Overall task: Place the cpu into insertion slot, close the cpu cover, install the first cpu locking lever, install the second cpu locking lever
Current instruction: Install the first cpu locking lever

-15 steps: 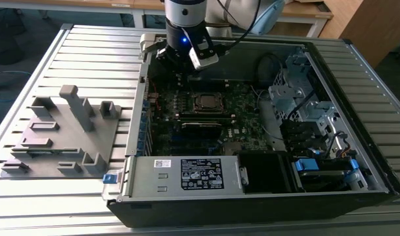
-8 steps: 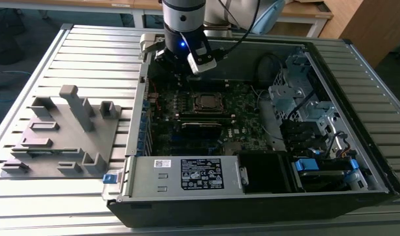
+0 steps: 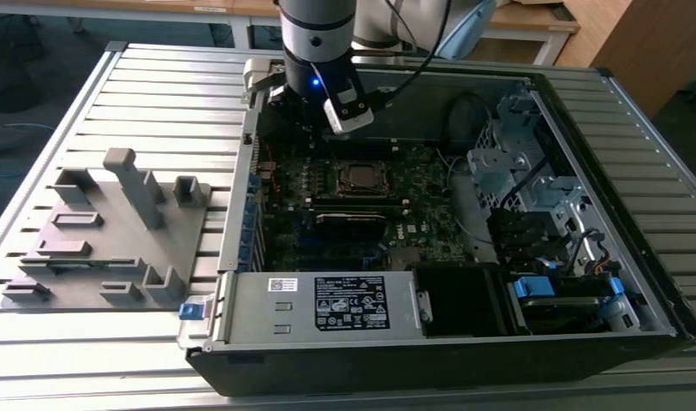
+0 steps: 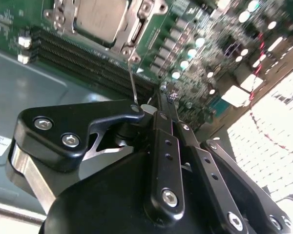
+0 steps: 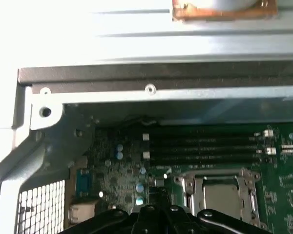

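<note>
While cpu (image 4: 98,18) lies near, apart from end effector (image 4: 161,100) | fingers (image 4: 166,141) together

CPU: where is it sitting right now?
In the exterior view the cpu sits at the motherboard's middle; in the first wrist view the cpu cover frames it, beside the memory slots.

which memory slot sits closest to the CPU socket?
The last memory slot in the row, running right alongside the cpu cover; the other slots lie beyond it, toward the case wall.
</note>
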Action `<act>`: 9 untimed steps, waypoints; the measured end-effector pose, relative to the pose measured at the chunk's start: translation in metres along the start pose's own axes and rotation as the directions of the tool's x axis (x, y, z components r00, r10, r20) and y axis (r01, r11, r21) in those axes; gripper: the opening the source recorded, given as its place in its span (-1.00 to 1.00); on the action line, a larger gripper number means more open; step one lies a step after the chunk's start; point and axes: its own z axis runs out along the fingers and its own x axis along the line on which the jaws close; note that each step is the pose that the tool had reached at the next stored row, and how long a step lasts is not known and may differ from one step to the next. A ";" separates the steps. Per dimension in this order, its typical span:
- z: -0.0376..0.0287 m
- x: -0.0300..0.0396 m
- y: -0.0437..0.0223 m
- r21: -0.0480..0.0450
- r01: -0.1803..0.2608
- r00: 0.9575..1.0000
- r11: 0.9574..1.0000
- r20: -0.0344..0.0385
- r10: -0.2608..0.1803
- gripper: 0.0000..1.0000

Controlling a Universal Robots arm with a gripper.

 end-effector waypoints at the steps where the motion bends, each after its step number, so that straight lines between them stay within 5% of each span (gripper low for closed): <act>1: 0.0005 0.0005 -0.0002 -0.007 0.000 1.000 1.000 -0.001 0.000 -0.80; 5: 0.0039 0.0033 -0.0014 -0.023 0.001 1.000 1.000 -0.001 -0.001 -0.80; 9: 0.0054 0.0041 -0.0017 -0.054 0.002 1.000 0.999 -0.003 -0.002 -0.80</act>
